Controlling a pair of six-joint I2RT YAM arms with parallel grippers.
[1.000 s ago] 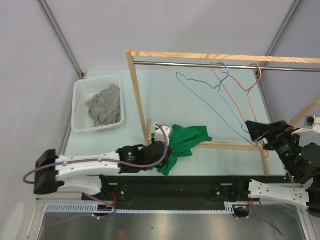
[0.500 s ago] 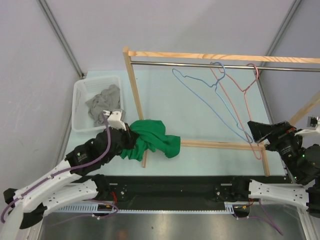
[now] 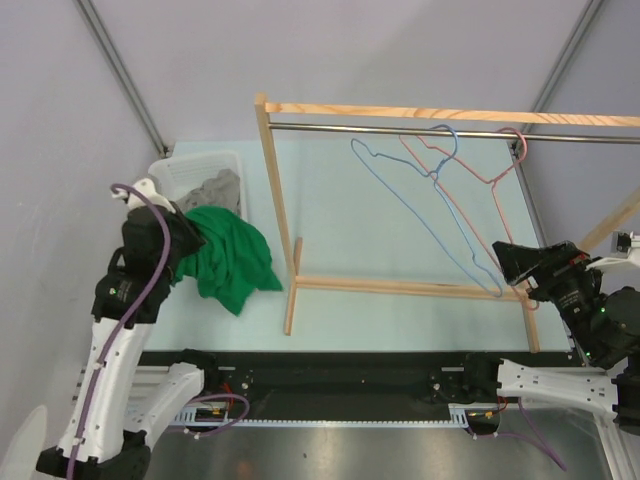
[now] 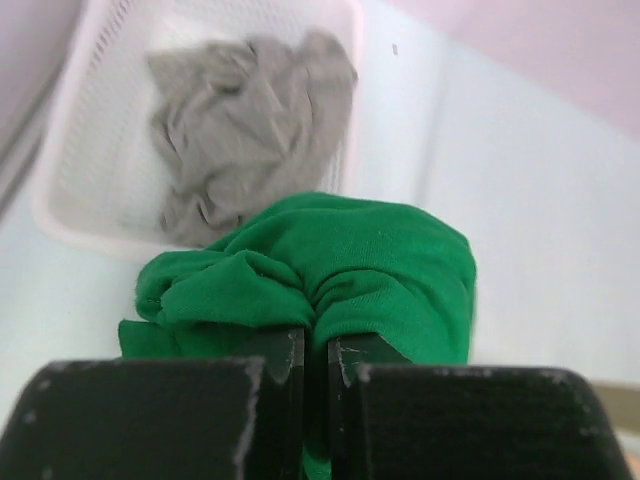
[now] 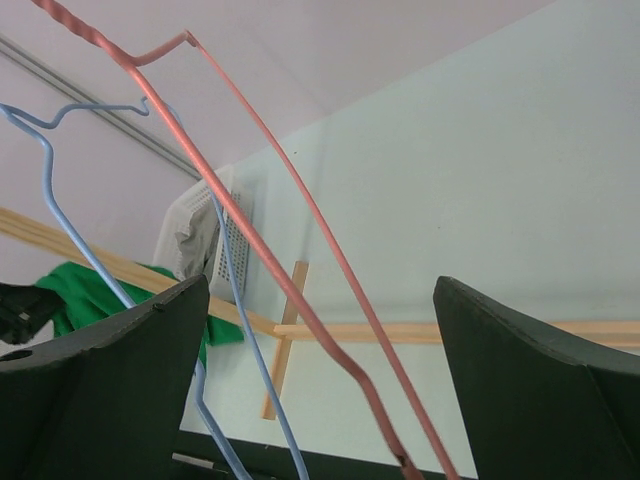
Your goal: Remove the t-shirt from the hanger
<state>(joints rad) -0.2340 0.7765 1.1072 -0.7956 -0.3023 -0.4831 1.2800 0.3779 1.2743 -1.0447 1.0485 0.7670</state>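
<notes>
The green t-shirt (image 3: 232,258) hangs bunched from my left gripper (image 3: 185,235), which is shut on it just beside the white basket. In the left wrist view the green t-shirt (image 4: 330,270) bulges over my closed left gripper (image 4: 315,345). A blue wire hanger (image 3: 420,200) and a red wire hanger (image 3: 470,195) hang bare on the rail. My right gripper (image 3: 510,262) stands open at their lower ends. In the right wrist view the red hanger (image 5: 300,290) and the blue hanger (image 5: 235,330) pass between the wide-open fingers of my right gripper (image 5: 320,290).
A white basket (image 3: 165,175) at the far left holds a grey cloth (image 3: 222,187). The wooden rack's post (image 3: 275,170) and base bar (image 3: 400,288) cross the table. A metal rail (image 3: 400,128) runs along its top.
My left arm has swung left and up, carrying the green t-shirt from the rack's base to beside the basket. The right arm has stayed put and the hangers have swayed slightly.
</notes>
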